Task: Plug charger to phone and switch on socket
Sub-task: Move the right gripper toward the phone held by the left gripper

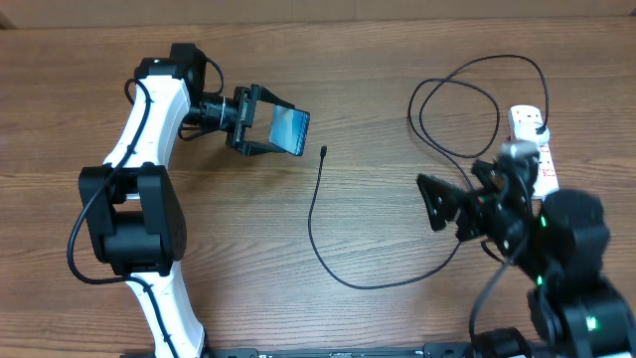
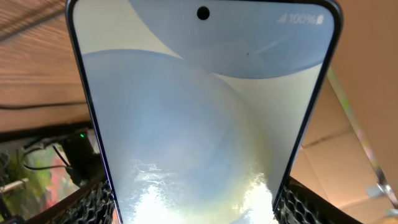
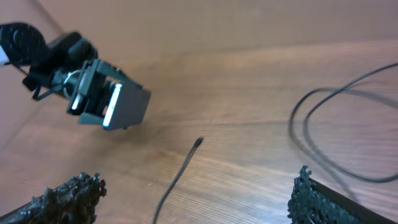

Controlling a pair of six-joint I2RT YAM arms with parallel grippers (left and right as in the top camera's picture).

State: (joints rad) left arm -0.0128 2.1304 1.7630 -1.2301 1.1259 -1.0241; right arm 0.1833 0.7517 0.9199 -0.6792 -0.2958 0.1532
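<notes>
Left claw (image 1: 281, 130) around phone (image 1: 294, 125) edges

- One phone (image 1: 290, 128), screen lit, toward the far edge of the bench (image 1: 378, 60), left of the middle.
- One charger (image 1: 316, 229): a single thin black cable, looping from mid-bench toward the right edge.
- One connector tip (image 1: 324, 152) on that cable, near the phone.
- One socket (image 1: 532, 134), white, by the right edge; switches too small to count.
- Two arms: left arm (image 1: 149, 109), white; right arm (image 1: 566, 259), black.
- Four fingers in all: two right fingers (image 3: 68, 199), two left fingers (image 2: 93, 208).
- One bench.
</notes>
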